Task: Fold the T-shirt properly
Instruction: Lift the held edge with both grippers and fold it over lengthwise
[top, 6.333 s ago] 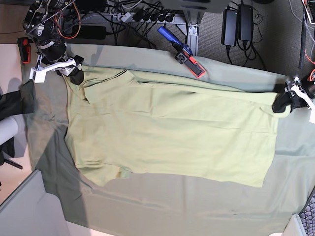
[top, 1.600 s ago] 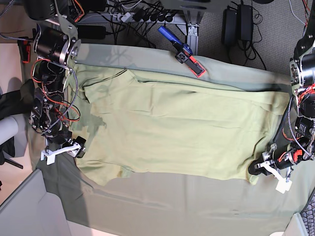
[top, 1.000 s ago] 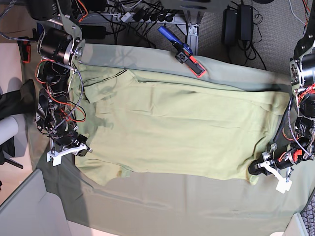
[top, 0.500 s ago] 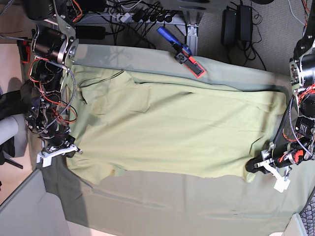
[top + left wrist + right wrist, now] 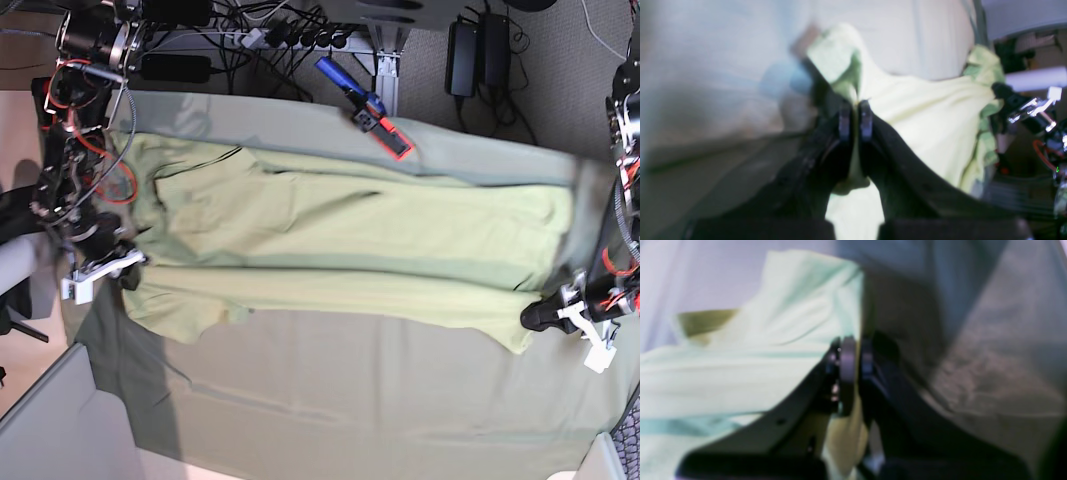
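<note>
The pale yellow-green T-shirt point(image 5: 350, 240) lies stretched lengthwise across the grey-green table cloth point(image 5: 380, 400), its near edge raised and casting a shadow. At the base view's left, my right gripper point(image 5: 128, 268) is shut on the shirt's near corner by the sleeve. My left gripper point(image 5: 535, 318), at the right, is shut on the near hem corner. In the left wrist view the gripper point(image 5: 853, 108) pinches the T-shirt point(image 5: 927, 113) between closed fingers. The right wrist view likewise shows the gripper point(image 5: 853, 351) clamped on a fold of the T-shirt point(image 5: 750, 356).
A blue and red clamp point(image 5: 368, 108) sits on the table's far edge. Cables and power bricks point(image 5: 480, 45) lie on the floor beyond it. A grey panel point(image 5: 50, 430) stands at the near left corner, and the cloth hangs over the near edge.
My right gripper has closed on the shirt's near left corner. Both grippers have come down and shifted toward the near side, holding up the near edge. The shirt now looks narrower.
</note>
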Available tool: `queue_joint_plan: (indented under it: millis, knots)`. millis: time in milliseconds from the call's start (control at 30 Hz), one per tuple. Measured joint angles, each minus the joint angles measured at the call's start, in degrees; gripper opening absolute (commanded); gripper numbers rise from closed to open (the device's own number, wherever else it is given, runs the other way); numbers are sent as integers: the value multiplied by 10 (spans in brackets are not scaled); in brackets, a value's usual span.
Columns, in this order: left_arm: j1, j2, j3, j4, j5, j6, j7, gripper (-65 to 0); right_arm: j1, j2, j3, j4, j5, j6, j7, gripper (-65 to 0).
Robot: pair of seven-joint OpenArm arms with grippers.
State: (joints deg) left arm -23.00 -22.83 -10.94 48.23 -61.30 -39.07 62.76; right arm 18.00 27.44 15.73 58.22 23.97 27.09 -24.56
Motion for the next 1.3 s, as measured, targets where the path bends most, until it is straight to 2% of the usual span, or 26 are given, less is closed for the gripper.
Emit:
queue_joint_plan:
  millis: [100,267,600,633,700,733,767,800,967,1200,1300]
  knots:
    - [45,-2,0,76,-14,0,23,-650,-41,0,-1,67,0,2,-1,-650]
    - [110,-2,0,174,-14,0,28,-650,-89,1,3,121,-1,1,-17,-650]
    - [146,-2,0,197,-7,0,28,-650,-118,1,9,125,0,1,-25,-650]
    - [144,-2,0,197,-7,0,28,-650,-121,1,9,125,0,1,-25,-635]
    - [144,-2,0,197,-7,0,28,-650,-127,1,9,125,-1,1,-25,-414]
    - [144,-2,0,198,-7,0,28,-650,-130,1,9,125,-1,1,-26,-324]
    - [144,-2,0,198,-7,0,28,-650,-134,2,9,125,-1,1,-27,-262]
    - [144,-2,0,198,-7,0,28,-650,-136,1,9,125,-1,1,-27,-234]
    - [144,-2,0,198,-7,0,28,-650,-134,0,27,125,3,1,-34,-232]
    - [144,-2,0,198,-7,0,28,-650,-125,0,132,129,63,1,-38,-232]
    - [144,-2,0,198,-7,0,28,-650,-102,0,150,129,72,1,-37,-232]
